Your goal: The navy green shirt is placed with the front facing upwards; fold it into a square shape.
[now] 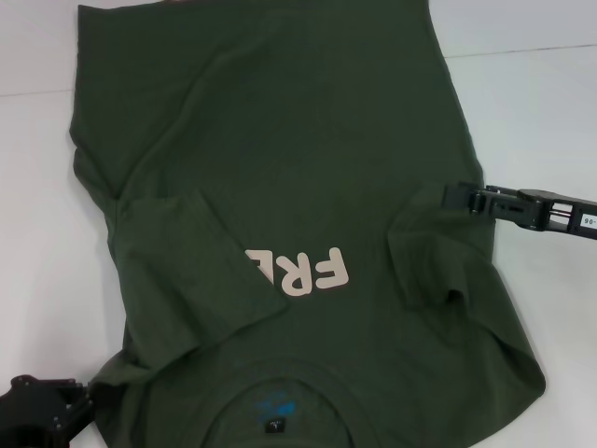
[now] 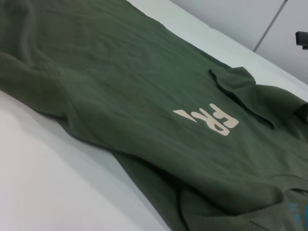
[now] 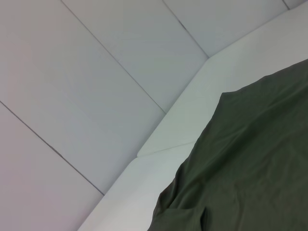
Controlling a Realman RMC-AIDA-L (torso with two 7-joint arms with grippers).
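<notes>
Shirt: the navy green shirt (image 1: 280, 215) sprawls over the middle of the white table (image 1: 550, 121), collar at the near edge, hem running off toward the far edge.
Long axis: near-to-far, skewed a little, the hem drifting toward the far left corner.
Fold so far: the left side looks doubled inward, covering part of the pale lettering (image 1: 303, 271) so only "FRE" reads; the right sleeve (image 1: 434, 257) is tucked in over the body.
Right gripper: the right gripper (image 1: 454, 197) comes in from the table's right edge, tips sitting at the shirt's right side just above that tucked sleeve; whether its fingers are spread or pressed together cannot be told.
Left gripper: the left gripper (image 1: 47, 411) is down at the near left corner, just beside the shirt's near left shoulder; its finger state cannot be told either.
Which way the cloth lies: from the right gripper it spreads leftward and away; from the left gripper it rises away toward the far edge.
Nearer arm: the right one is already at the cloth mid-length, the left close to the collar end.
Likely call: with both sides in, the next fold probably runs along the long axis, bringing the ends together.
</notes>
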